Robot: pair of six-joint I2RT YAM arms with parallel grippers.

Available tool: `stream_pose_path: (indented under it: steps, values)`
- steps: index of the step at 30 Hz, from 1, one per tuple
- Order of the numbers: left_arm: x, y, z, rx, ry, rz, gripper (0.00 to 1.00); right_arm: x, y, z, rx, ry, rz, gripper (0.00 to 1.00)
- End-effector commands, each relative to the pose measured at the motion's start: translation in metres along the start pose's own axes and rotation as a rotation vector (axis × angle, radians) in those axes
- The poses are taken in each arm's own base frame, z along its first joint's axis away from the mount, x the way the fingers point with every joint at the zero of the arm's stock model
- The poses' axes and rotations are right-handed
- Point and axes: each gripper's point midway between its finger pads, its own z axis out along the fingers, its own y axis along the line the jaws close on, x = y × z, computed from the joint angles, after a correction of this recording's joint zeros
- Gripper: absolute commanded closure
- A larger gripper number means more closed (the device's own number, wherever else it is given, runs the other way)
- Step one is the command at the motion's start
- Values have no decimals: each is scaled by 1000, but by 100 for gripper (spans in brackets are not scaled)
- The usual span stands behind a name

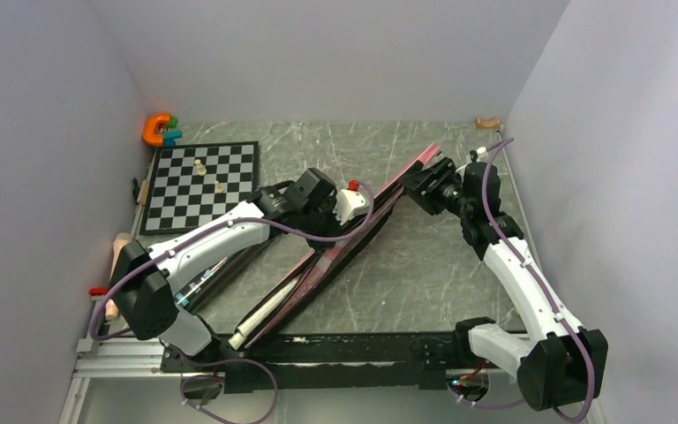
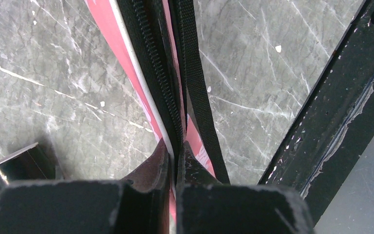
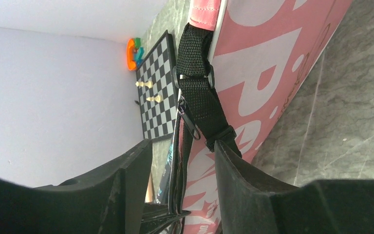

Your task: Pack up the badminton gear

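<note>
looks like the left gripper (image 2: 175, 158) clamps the bag (image 2: 109, 44) edge to steady it, while the right gripper (image 3: 180, 151) straddles the strap (image 3: 195, 92), unclenched

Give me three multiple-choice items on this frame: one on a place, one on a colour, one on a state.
1. Where does the chessboard lie?
A) far left of the table
B) near right corner
C) against the near edge

2. What colour is the bag?
A) blue
B) pink
C) green

3. How is the left gripper?
A) open above the chessboard
B) wide open over bare table
C) shut on the bag's zipper edge

Answers:
1 A, it sits by the left wall in the top view.
2 B, pink with pale lettering in the right wrist view.
3 C, its fingers pinch the zipper edge in the left wrist view.
</note>
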Motion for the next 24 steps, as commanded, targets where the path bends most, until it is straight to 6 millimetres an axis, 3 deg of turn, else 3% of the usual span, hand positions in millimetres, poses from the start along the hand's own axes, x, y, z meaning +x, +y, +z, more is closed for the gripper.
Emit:
stream_pose_path:
  steps: [1, 10, 22, 24]
  values:
    - [-39, -4, -23, 8, -153, 54, 100, -10, 21, -5, -63, -26, -18, 49]
    - [-37, -7, -24, 18, -157, 57, 100, -18, 19, -3, -66, -40, -10, 61]
    - [-36, -9, -21, 36, -147, 57, 100, -19, 18, -4, -68, -33, -13, 98]
    - [-36, -9, -21, 35, -147, 55, 100, -17, 17, -6, -71, -30, -10, 100]
